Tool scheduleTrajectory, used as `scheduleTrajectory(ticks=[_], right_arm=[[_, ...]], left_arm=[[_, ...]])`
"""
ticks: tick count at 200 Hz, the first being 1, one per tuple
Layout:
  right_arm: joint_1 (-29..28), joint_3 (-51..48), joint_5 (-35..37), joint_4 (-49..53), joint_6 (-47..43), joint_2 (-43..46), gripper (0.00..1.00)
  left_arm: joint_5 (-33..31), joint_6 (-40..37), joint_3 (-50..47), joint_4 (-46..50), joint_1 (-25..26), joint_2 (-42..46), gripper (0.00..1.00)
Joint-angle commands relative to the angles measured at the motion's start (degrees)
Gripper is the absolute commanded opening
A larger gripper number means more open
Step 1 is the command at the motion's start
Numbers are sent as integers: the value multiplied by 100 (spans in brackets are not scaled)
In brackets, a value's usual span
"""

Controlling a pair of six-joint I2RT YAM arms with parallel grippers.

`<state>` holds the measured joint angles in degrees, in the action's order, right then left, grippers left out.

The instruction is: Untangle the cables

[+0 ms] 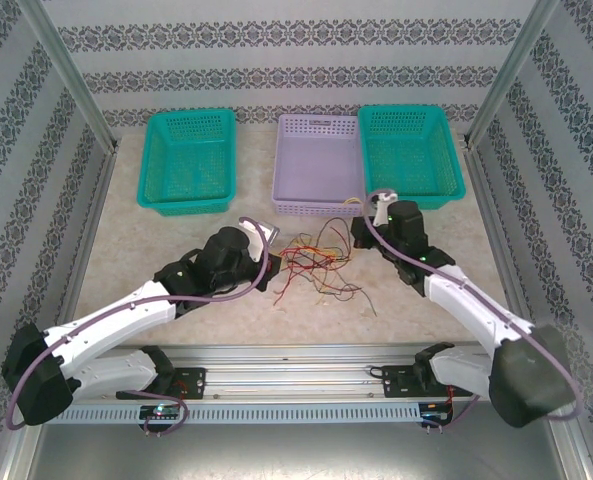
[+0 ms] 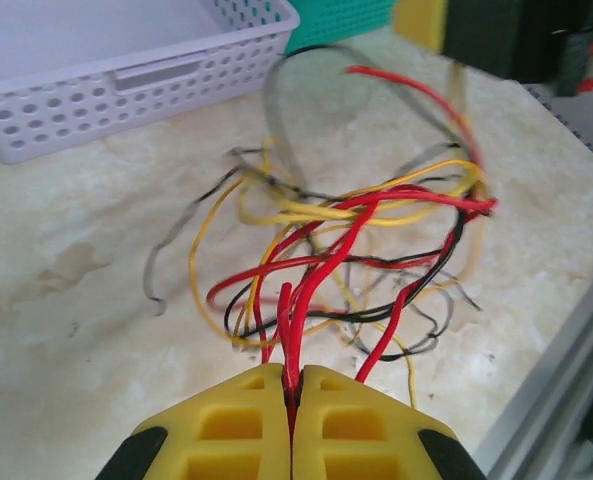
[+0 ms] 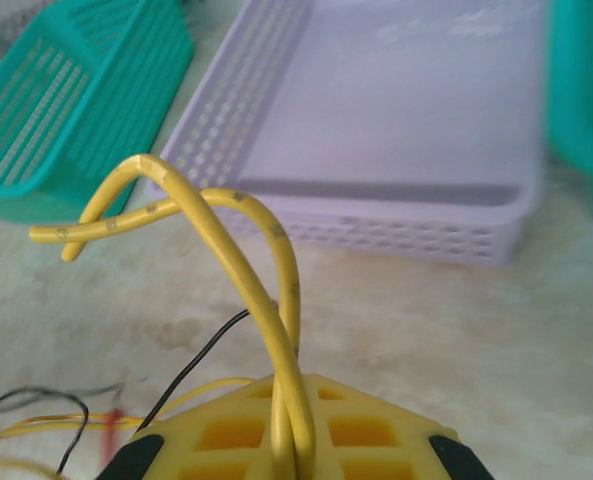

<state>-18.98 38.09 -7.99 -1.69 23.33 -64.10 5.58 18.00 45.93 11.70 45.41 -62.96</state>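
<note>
Both arms stretched toward cable tangle [image 1: 311,265]; left jaws clamp red cable [image 2: 294,340], right jaws clamp yellow cable [image 3: 268,312].

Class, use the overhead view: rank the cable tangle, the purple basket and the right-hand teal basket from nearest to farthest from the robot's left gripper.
Measured from the left gripper, which is shut on a red cable:
1. The cable tangle, just to its right.
2. The purple basket, beyond the tangle, at the far middle.
3. The right teal basket, at the far right.
</note>
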Motion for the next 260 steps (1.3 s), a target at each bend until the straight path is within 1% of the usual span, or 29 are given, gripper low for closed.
scheduleTrajectory(ticks=[1, 17, 45, 60, 84, 109, 163, 177, 189, 207, 232, 260], right_arm=[[292, -108, 666, 519, 221, 416, 0], [478, -100, 703, 763, 233, 580, 0], [800, -47, 764, 1160, 285, 736, 0], [1012, -21, 845, 1371, 336, 839, 0], [1385, -40, 791, 1551, 440, 982, 0], [1545, 26, 889, 1753, 444, 1131, 0], [1960, 275, 972, 2247, 477, 1297, 0], [2082, 297, 1167, 2385, 487, 1445, 0], [2219, 249, 1195, 2388, 562, 1622, 0], [2337, 234, 1182, 2422, 634, 1766, 0], [2415, 287, 1263, 2542, 668, 1861, 0], [2700, 296, 1185, 2595, 798, 2063, 0]], left_arm=[[-798, 20, 251, 658, 47, 66, 0], [-1075, 70, 283, 865, 32, 115, 0], [-1333, 175, 353, 1164, 14, 121, 0], [-1730, 262, 367, 1371, -4, 165, 0], [-2098, 381, 346, 1564, -121, 345, 0], [-2333, 571, 399, 1820, -306, 309, 0], [-2419, 996, 269, 2012, -736, 224, 0], [-2568, 1061, 211, 2084, -808, 233, 0], [-2677, 1121, 140, 2133, -898, 272, 0], [-2654, 1162, -25, 2045, -1043, 344, 0], [-2640, 1225, -177, 1942, -1104, 263, 0], [-2755, 1293, -353, 1875, -1146, 238, 0]])
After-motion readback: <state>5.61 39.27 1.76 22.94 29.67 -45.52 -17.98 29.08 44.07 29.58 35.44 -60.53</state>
